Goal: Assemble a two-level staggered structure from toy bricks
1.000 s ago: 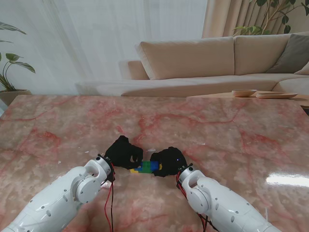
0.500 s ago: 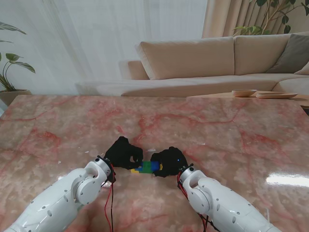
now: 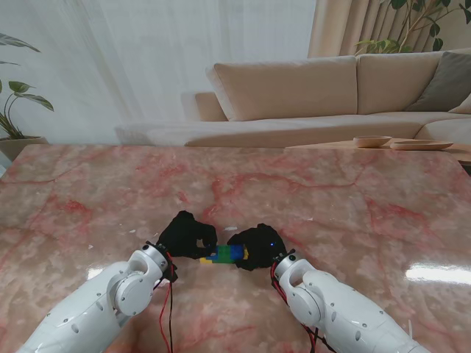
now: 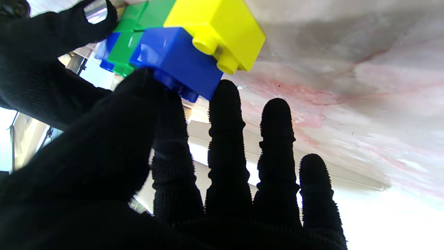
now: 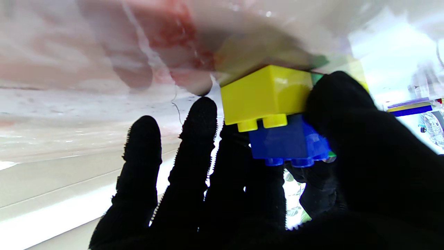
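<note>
between both hands [image 3: 190, 234] [image 3: 255, 245], brick stack [image 3: 224, 254]

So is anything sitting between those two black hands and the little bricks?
Nothing visible. Both the left hand and the right hand are already pressed against the ends of the brick stack, fingers touching the blue brick and yellow brick directly.

Stand view: high behind both arms, facing across the table [image 3: 353, 191].
Wrist views: close along fingers, inverted.
Shared: brick stack [image 3: 223, 254] [image 4: 194, 45] [image 5: 277, 114].
</note>
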Available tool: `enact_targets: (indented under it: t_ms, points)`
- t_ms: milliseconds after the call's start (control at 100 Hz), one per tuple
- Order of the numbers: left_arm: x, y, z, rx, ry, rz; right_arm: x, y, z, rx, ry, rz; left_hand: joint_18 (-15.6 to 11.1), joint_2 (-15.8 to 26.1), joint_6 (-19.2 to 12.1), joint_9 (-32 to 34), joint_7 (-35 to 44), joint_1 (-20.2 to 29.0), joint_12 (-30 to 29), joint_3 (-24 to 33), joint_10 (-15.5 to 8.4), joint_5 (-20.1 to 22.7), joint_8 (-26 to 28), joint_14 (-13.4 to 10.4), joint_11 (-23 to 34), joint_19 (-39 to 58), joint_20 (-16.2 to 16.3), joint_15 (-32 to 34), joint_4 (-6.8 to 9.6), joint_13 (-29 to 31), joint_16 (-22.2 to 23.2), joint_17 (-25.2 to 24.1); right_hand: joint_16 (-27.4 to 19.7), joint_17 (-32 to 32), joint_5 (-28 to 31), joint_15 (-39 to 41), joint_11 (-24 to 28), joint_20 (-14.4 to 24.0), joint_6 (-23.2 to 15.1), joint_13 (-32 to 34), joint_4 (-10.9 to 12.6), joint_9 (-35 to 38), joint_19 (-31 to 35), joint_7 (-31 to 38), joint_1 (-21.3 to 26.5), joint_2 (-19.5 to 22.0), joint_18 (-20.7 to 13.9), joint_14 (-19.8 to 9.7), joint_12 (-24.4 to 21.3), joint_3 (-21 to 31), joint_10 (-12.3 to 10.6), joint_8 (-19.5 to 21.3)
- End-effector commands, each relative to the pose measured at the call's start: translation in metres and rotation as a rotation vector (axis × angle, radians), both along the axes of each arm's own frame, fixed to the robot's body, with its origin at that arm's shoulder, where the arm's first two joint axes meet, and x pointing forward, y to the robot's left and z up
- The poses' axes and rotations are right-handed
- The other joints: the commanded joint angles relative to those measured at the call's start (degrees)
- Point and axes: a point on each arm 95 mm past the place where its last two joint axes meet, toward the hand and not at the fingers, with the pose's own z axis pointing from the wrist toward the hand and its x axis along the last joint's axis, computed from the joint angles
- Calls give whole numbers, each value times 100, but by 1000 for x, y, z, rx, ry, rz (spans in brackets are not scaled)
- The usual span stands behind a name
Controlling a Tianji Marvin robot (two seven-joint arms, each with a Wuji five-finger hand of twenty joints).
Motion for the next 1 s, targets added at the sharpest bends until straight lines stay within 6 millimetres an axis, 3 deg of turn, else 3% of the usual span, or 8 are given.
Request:
enact_targets:
  t_ms: [0,190,280,350,410,640,850,990]
  points:
    - [-13,1,-18,3,51,3,-7,-2,-12,-23,38,0,-16,-244,282,-240,-150,360,-20,-15,-149,35,34,-95,111,-160,-99,-194,160,-296,-84,-218,-101,-96,-136,-84,-380,67,46,-142,333,-195,-95,-88,-99,53,-39,-31,-287,172,189,61]
    - [-14,2,-15,-45,53,17,-6,-2,-11,-29,36,3,-22,-314,565,-1175,-509,283,-669,-107,-135,-430,192,-88,685,-433,-183,-474,133,-696,-297,-303,-109,-107,-178,-92,-390,69,75,-172,342,-270,-115,-161,-74,41,-39,-31,-336,148,194,71]
    - [-15,2,-13,-64,52,21,-6,-2,-11,-34,37,4,-24,-311,784,-1658,-859,9,-1481,215,-90,-613,414,-78,898,-643,-231,-582,82,-917,-367,-301,-118,-123,-187,-106,-398,68,78,-192,343,-291,-130,-181,-77,36,-36,-23,-361,152,198,79]
    - [-16,3,-12,-83,52,27,-6,-2,-10,-37,38,5,-26,-195,1010,-2005,-1061,-212,-1576,438,-13,-835,509,-63,851,-866,-288,-654,213,-1100,-407,-296,-160,-157,-257,-184,-430,50,107,-242,341,-364,-187,-231,-96,42,-29,-18,-398,144,205,80]
    - [-17,4,-11,-99,53,37,-7,-2,-10,-37,39,5,-9,-87,1219,-2419,-1269,-520,-1657,748,46,-1088,747,-57,776,-1157,-328,-776,592,-1332,-491,-303,-233,-206,-344,-315,-476,17,160,-318,339,-463,-291,-299,-124,51,-16,2,-453,119,228,81]
    - [-20,8,0,-157,53,78,-7,-3,-6,-34,40,-3,49,-67,1482,-3328,-1997,-769,-2129,529,169,-1646,659,-26,383,-1850,-434,-1243,583,-1853,-961,-317,-461,-397,-686,-695,-622,-104,353,-595,357,-862,-698,-535,-275,205,28,63,-631,-161,316,65]
    - [-21,12,10,-189,47,109,-7,-7,3,-27,26,-19,-42,92,1775,-3869,-2773,-1043,-2542,166,265,-1923,291,-33,151,-2575,-623,-1725,610,-2248,-1561,-287,-814,-594,-1127,-1208,-801,-153,628,-963,648,-1419,-1258,-946,-367,772,71,140,-917,-1643,424,-10]
    - [-22,16,19,-217,70,129,-8,-13,19,-5,5,-45,-194,446,2012,-4274,-3613,-1182,-2872,-449,426,-2041,-152,-117,-88,-2996,-1049,-2180,714,-2509,-2170,-218,-1183,-761,-1361,-1799,-964,-350,746,-1151,808,-1667,-1795,-1136,-738,790,128,223,-1076,-1729,481,-62]
